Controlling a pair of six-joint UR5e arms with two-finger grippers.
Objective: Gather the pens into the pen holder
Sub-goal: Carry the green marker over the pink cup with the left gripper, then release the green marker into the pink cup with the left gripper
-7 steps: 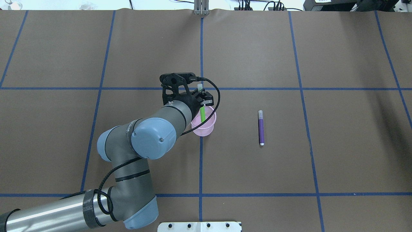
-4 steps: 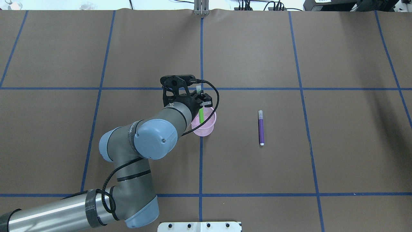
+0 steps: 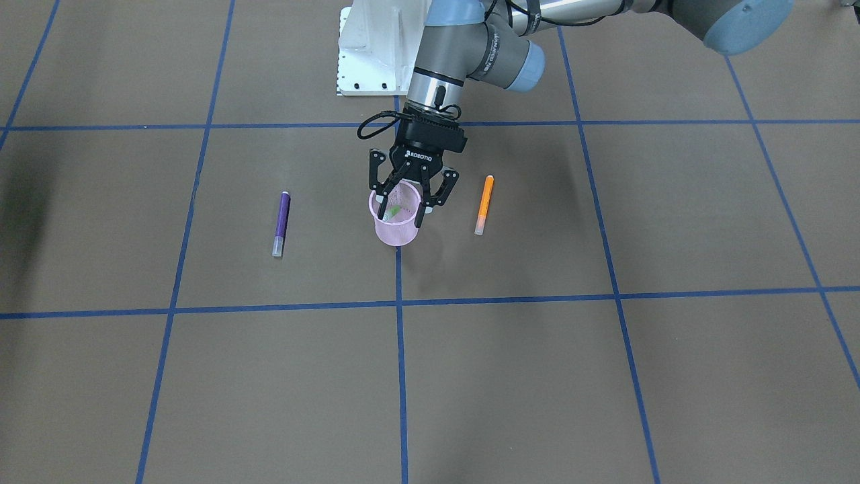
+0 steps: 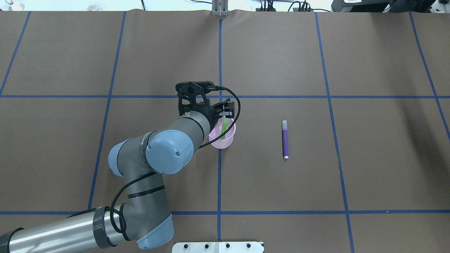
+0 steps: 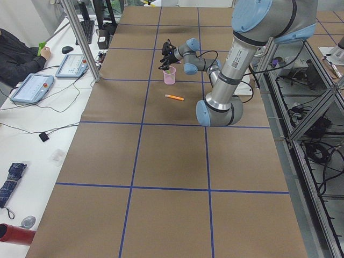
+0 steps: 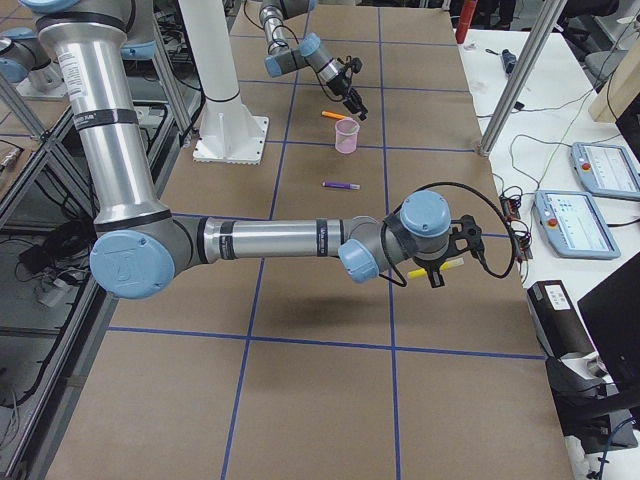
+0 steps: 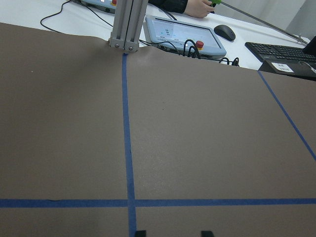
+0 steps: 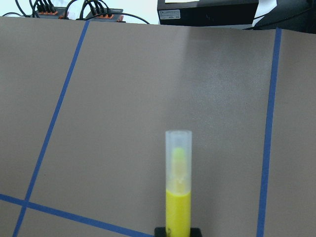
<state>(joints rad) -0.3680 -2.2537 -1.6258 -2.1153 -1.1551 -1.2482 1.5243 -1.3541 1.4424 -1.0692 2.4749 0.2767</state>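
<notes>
Left gripper [image 3: 402,216] hangs directly over the pink mesh pen holder [image 3: 393,235]. Its fingers are spread, with the tips at about rim level, and grip nothing. The green pen [image 3: 395,211] leans inside the holder, free of the fingers. The holder stands upright on the brown papered table [image 4: 316,193], on a blue tape line.

The orange pen [image 3: 484,204] lies flat near the holder on the robot's left. The purple pen [image 3: 281,222] lies flat on the robot's right, further off.

Right gripper [image 6: 447,262] is well apart from the holder, raised above the table. It pinches the yellow pen [image 8: 178,197] by the body, translucent cap pointing away from the wrist.
</notes>
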